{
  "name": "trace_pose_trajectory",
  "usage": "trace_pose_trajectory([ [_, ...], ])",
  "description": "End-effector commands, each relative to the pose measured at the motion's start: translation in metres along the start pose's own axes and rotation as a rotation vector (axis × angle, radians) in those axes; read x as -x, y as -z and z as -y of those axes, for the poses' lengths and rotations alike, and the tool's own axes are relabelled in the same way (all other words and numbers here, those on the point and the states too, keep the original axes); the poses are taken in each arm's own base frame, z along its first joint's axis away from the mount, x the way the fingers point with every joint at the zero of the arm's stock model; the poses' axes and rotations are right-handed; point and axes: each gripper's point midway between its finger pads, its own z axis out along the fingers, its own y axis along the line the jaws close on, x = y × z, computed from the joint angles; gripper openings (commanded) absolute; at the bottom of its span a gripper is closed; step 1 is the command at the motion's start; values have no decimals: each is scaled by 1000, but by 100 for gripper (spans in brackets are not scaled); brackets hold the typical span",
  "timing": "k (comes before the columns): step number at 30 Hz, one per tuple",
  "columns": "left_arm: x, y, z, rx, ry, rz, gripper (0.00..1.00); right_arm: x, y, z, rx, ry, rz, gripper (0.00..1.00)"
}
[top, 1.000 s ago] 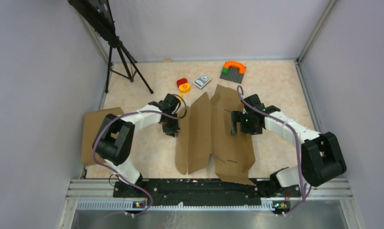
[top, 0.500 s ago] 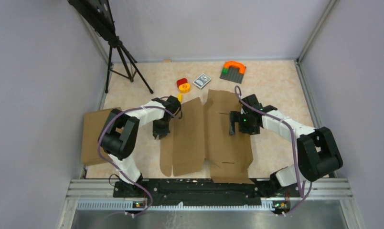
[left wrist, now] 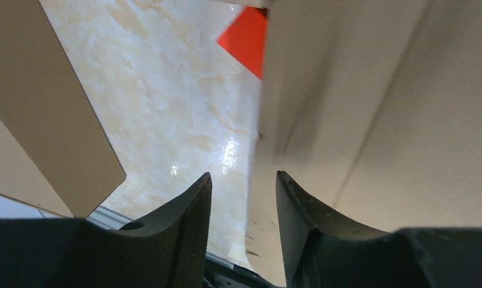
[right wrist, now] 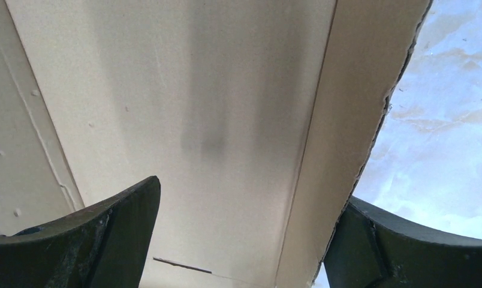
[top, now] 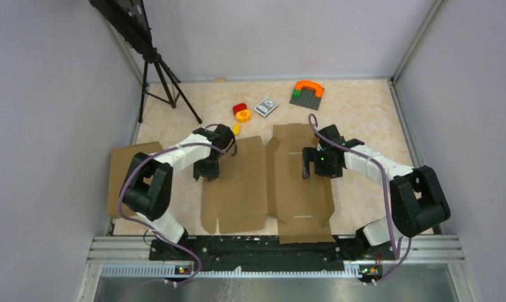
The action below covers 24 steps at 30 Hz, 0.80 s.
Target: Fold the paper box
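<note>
Paper box (top: 266, 182): unfolded die-cut sheet, near flat at centre of surface (top: 364, 126). Left tool (left wrist: 243, 180) partly spread, astride sheet's left edge; gap visible beside one of its fingers (left wrist: 193, 210), so no firm pinch. Right tool (top: 306, 167) spread wide over right panel, pinching nothing. Step judged: laying left side panels out flat. For clean fold: clamp left edge before lifting; pin centre panel with right tool; bend only at score line; avoid dragging sheet sideways.

A marbled beige tabletop (top: 364, 119) was enclosed by plain grey walls (top: 269, 38) (on three sides); a black tripod (top: 164, 80) was stood in its far left corner, under even light
</note>
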Motion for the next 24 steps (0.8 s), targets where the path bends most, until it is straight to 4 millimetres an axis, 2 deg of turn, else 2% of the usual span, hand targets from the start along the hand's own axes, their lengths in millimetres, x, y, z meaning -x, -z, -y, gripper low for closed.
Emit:
trace_pose_trajectory([
  [1,11,20,-9,-10,18,52,48,9,-1,-2,-3,15,35,92],
  [8,17,32,0,-87,22,74,48,10,0,-1,-11,12,41,92],
  [10,21,41,13,-170,19,87,49,10,0,-1,-13,11,38,92],
  [13,34,63,42,-362,-2,127,51,10,0,-1,-12,11,41,92],
  [17,66,101,85,-613,-54,207,54,10,0,-2,-4,7,47,92],
  [19,90,113,104,-688,-93,264,54,10,2,-3,0,3,55,92],
  [21,113,121,123,-740,-126,298,53,9,3,-2,-2,0,61,92],
  [22,124,116,134,-749,-140,293,50,10,4,-1,-7,-1,64,92],
  [23,139,125,142,-775,-153,322,46,10,5,0,-14,-2,67,92],
  [24,148,118,155,-785,-168,312,43,10,6,2,-23,-6,69,91],
])
